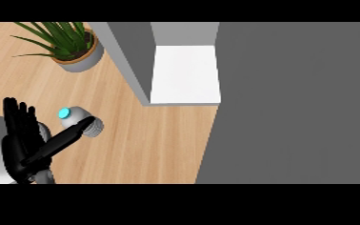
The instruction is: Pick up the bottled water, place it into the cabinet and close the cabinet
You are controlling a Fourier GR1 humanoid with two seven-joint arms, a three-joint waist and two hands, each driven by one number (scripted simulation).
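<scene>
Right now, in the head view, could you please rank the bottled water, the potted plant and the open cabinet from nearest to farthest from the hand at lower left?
1. Bottled water, partly behind the thumb of the left hand.
2. Potted plant, upper left on the counter.
3. Cabinet, open, up and to the right.

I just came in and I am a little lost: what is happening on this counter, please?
A robot hand, the left one, is at the bottled water on the wooden counter. Its fingers are straight, and its thumb is in front of the bottle, so nothing is gripped yet. The cabinet behind stands open, with its white shelf showing. A potted plant sits in the far left corner. The right hand is out of view.
</scene>
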